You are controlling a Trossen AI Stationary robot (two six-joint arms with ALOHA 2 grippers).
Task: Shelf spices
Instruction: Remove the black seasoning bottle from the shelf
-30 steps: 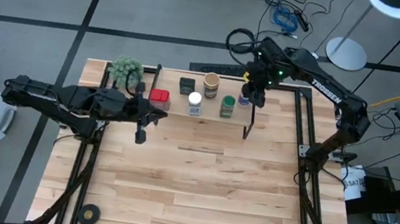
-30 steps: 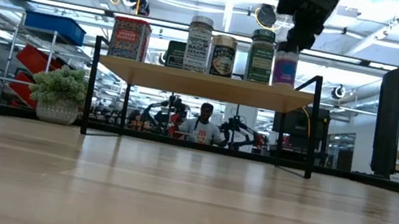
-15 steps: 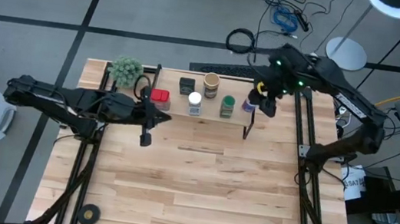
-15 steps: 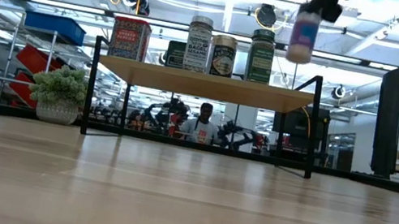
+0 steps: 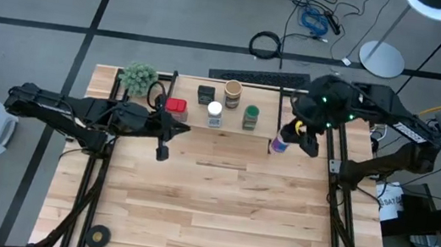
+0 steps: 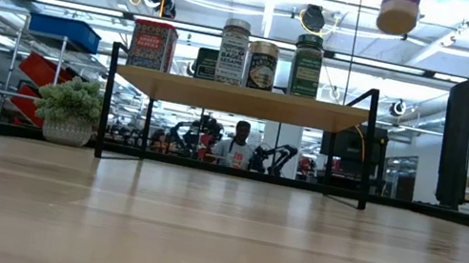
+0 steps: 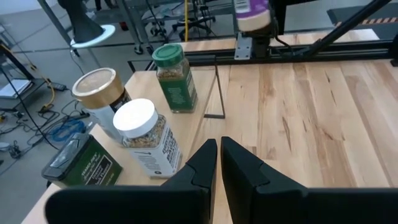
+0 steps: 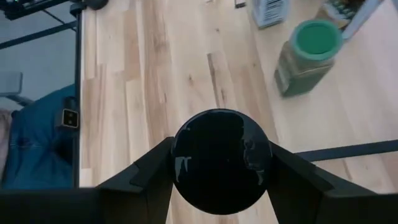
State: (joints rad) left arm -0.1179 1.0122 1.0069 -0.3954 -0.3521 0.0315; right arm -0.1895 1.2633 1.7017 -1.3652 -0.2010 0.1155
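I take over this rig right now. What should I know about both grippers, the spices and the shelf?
Right gripper: shut on the purple-labelled, dark-lidded jar, held high in the air off the right end of the shelf.
Left gripper: shut, empty, in front of the shelf's left end.
Low shelf with wooden top board and black legs: holds red tin, dark square tin, white-lidded jar, tan cylinder, green-lidded jar.
Done: five spices shelved.
Left: the jar in the right gripper is not on the shelf.
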